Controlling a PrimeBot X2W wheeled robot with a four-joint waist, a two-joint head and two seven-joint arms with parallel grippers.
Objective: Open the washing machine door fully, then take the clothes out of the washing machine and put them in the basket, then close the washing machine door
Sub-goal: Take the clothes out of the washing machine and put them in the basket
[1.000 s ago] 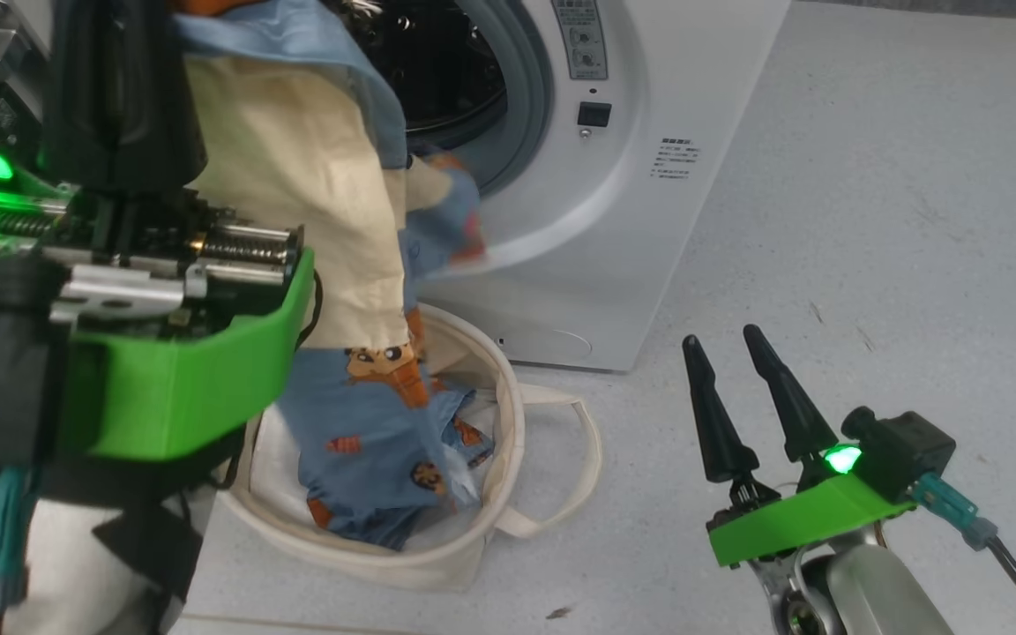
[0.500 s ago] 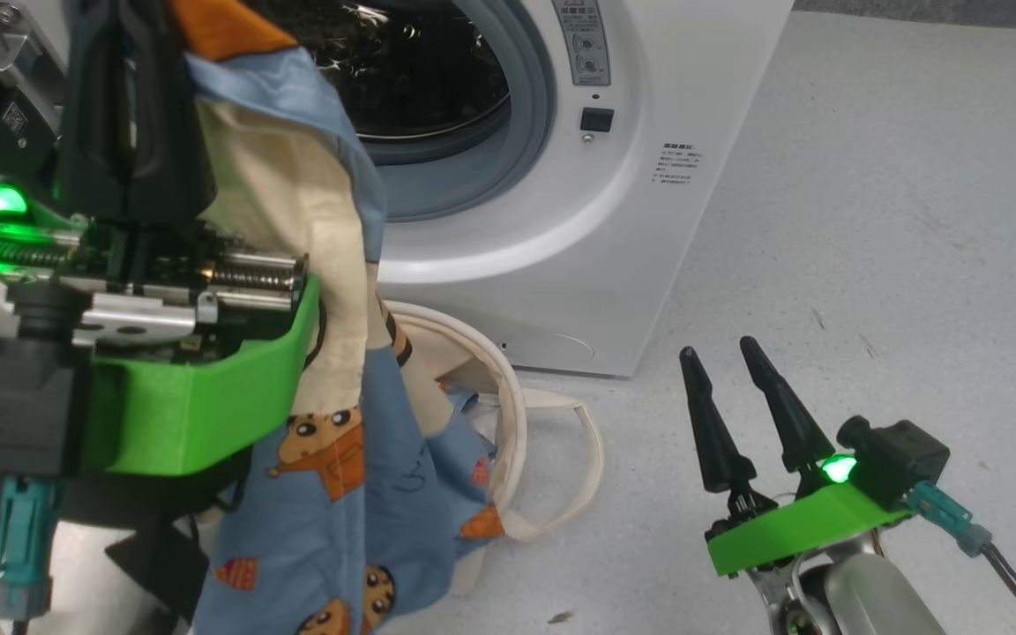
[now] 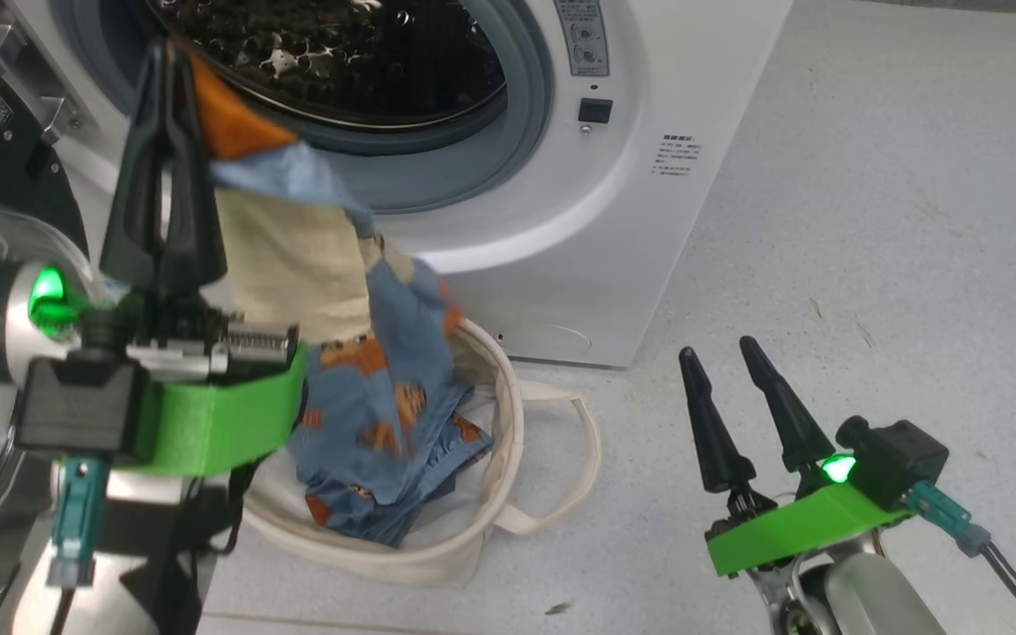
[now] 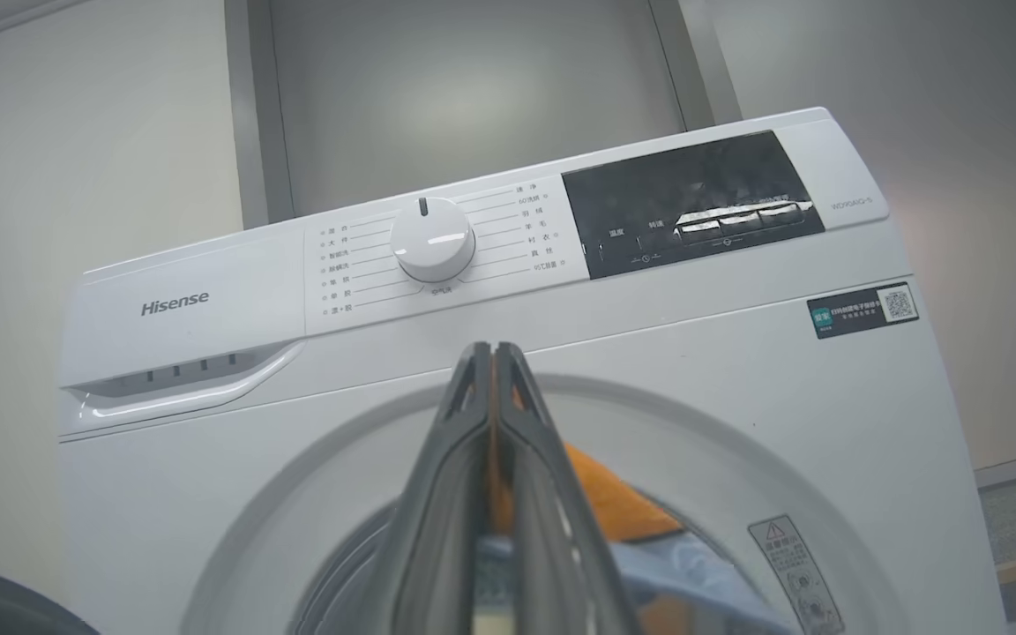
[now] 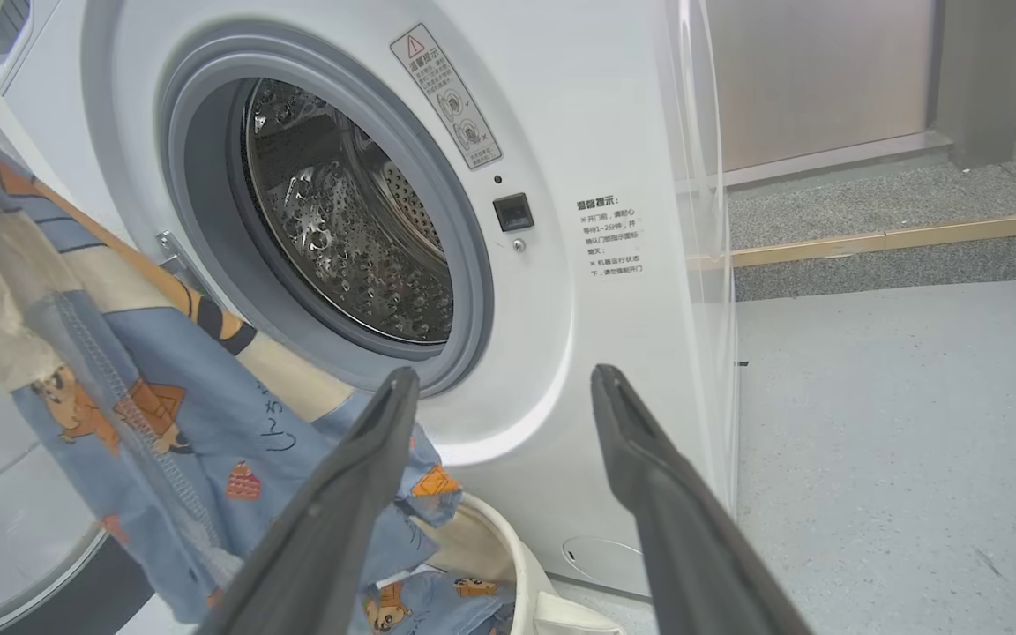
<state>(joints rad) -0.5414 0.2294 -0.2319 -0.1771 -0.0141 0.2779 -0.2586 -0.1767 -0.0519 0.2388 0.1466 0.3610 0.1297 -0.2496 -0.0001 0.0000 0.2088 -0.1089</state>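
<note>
At left, left end effector is pinching the cartoon-print clothes, which are hanging down into the cream canvas basket just before the white washing machine, drum exposed; at right, right end effector is hovering spread wide, empty.

clothes soft cloth; drum shiny perf. metal
</note>
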